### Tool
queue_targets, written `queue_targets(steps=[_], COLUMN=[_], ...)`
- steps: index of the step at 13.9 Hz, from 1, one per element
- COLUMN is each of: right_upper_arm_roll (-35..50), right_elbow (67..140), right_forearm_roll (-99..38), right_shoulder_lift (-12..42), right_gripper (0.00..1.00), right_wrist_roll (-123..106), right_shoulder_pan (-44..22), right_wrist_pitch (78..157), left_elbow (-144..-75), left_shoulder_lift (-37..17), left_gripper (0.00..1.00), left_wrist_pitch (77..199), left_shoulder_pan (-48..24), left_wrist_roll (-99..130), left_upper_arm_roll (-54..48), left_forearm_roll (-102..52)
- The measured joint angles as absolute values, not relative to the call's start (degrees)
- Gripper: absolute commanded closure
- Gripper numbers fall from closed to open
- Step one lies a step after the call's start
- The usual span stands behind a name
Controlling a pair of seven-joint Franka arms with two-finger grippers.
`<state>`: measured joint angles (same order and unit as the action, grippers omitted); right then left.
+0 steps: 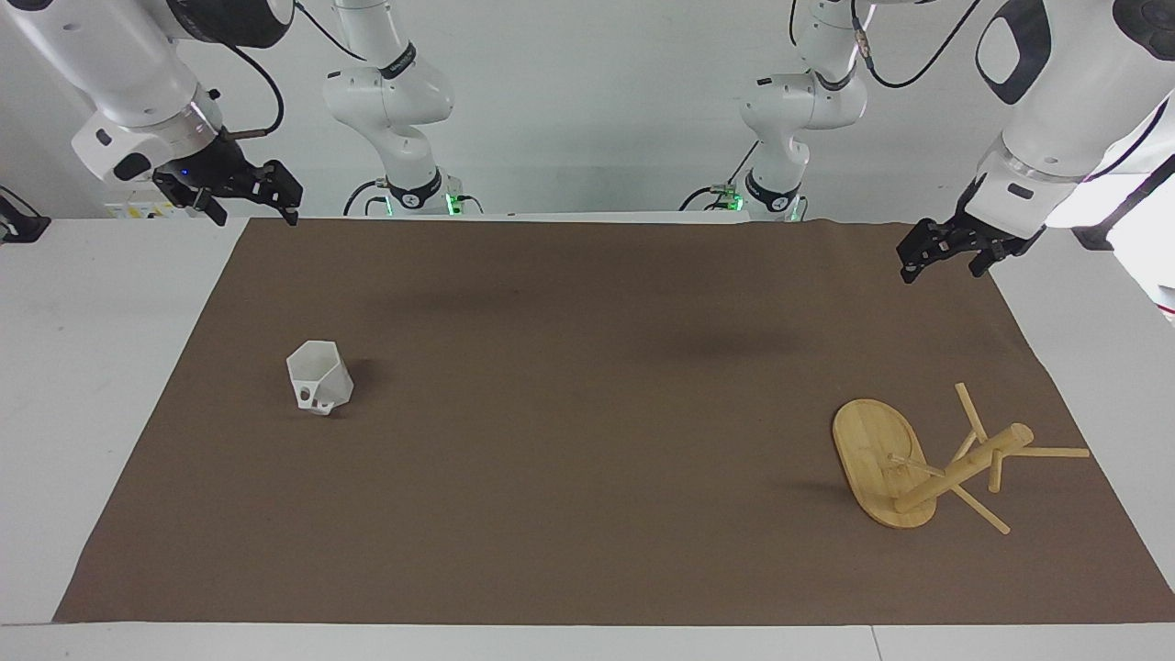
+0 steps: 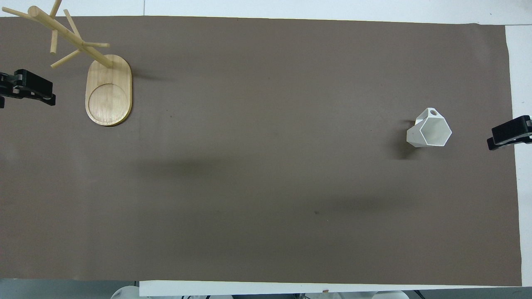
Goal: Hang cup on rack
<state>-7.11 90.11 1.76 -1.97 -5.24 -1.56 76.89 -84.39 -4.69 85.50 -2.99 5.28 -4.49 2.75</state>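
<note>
The white faceted cup (image 1: 319,375) stands mouth up on the brown mat toward the right arm's end, its handle on the side away from the robots; it also shows in the overhead view (image 2: 430,133). The bamboo rack (image 1: 883,459) stands on its oval base toward the left arm's end, farther from the robots than the cup; its pegs are bare, as the overhead view (image 2: 109,91) shows too. My left gripper (image 1: 944,268) (image 2: 25,88) hangs open and empty in the air over the mat's edge near the rack. My right gripper (image 1: 254,213) (image 2: 509,135) hangs open and empty over the mat's edge near the cup.
A brown mat (image 1: 587,441) covers most of the white table (image 1: 83,386). Only the cup and the rack lie on it. Both arm bases stand at the table's robot end.
</note>
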Motion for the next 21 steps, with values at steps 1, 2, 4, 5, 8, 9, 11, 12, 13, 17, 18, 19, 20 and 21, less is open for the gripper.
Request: queue_targets(steps=[1,2,4,5,8,9,11,12,13,17,18,19,20,21], right_upper_arm_roll=[-7.11,-7.11,-7.11,-7.11,-7.1,-7.07,-7.05,-7.09,-7.12,-7.34,-7.39,-7.44,-7.47,-7.47], right_elbow=[90.11,90.11,90.11,90.12,90.12,90.23,91.35,92.17,93.03,94.87,94.97,95.06,95.18,95.28], right_forearm_roll=[1.76,1.76,1.76,1.76,1.68,1.6,0.54,-1.38,-4.86,-19.35,-22.42,-25.6,-29.05,-32.55], right_shoulder_lift=[-1.97,-1.97,-1.97,-1.97,-1.97,-1.99,-1.98,-1.96,-1.91,2.02,3.94,6.22,8.96,12.04], right_gripper=[0.0,0.0,0.0,0.0,0.0,0.0,0.0,0.0,0.0,0.0,0.0,0.0,0.0,0.0], right_wrist_roll=[-5.24,-5.24,-5.24,-5.24,-9.28,-12.39,-24.16,-31.78,-39.42,-71.95,-79.54,-87.17,-95.09,-102.82], right_shoulder_pan=[-1.56,-1.56,-1.56,-1.56,-1.62,-1.68,-1.65,-1.16,0.22,10.08,12.1,14.08,16.23,18.49], right_wrist_pitch=[76.89,76.89,76.89,76.89,77.0,77.9,81.66,82.93,84.34,88.98,89.36,89.62,89.86,89.81], left_elbow=[-84.39,-84.39,-84.39,-84.39,-84.39,-84.39,-84.39,-84.39,-84.39,-84.39,-84.39,-84.39,-84.39,-84.39], left_shoulder_lift=[-4.69,-4.69,-4.69,-4.69,-4.69,-4.69,-4.69,-4.69,-4.69,-4.69,-4.69,-4.69,-4.69,-4.69], left_gripper=[0.0,0.0,0.0,0.0,0.0,0.0,0.0,0.0,0.0,0.0,0.0,0.0,0.0,0.0], left_wrist_pitch=[85.5,85.5,85.5,85.5,85.5,85.5,85.5,85.5,85.5,85.5,85.5,85.5,85.5,85.5], left_shoulder_pan=[-2.99,-2.99,-2.99,-2.99,-2.99,-2.99,-2.99,-2.99,-2.99,-2.99,-2.99,-2.99,-2.99,-2.99], left_wrist_roll=[5.28,5.28,5.28,5.28,5.28,5.28,5.28,5.28,5.28,5.28,5.28,5.28,5.28,5.28], left_upper_arm_roll=[-4.49,-4.49,-4.49,-4.49,-4.49,-4.49,-4.49,-4.49,-4.49,-4.49,-4.49,-4.49,-4.49,-4.49], left_forearm_roll=[2.75,2.75,2.75,2.75,2.75,2.75,2.75,2.75,2.75,2.75,2.75,2.75,2.75,2.75])
